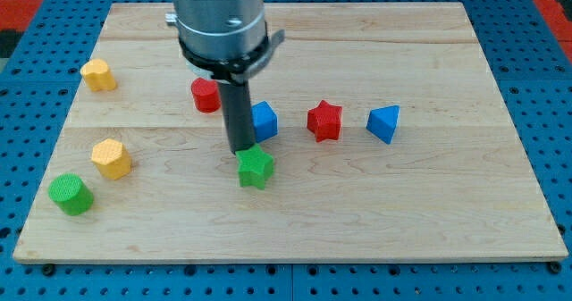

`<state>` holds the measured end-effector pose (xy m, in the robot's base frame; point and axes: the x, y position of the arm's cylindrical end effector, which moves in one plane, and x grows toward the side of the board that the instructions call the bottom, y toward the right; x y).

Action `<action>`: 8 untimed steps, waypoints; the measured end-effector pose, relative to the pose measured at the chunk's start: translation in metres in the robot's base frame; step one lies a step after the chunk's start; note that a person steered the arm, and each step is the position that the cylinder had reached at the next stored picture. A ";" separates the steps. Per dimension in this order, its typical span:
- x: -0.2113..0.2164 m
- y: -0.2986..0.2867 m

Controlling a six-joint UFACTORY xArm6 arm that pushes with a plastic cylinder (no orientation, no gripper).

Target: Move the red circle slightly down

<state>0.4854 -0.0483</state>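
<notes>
Near the view's bottom left, a green cylinder [70, 194] stands on the wooden board [402, 212], and a yellow block [112, 158] is just above it. In the middle, a green star [256, 167] lies directly under my tip [243, 150], which seems to touch its top edge. There is no pincer on this arm, only the rod. Behind the rod is a blue block [264, 121], then a red star [324, 121] and a blue triangle [383, 123] to the right. The red circle [206, 95] is up-left of my tip, near the rod. Far left, another yellow block [98, 73] rests.
</notes>
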 end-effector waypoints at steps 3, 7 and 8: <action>-0.092 -0.114; -0.125 -0.074; -0.101 -0.074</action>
<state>0.3847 -0.1224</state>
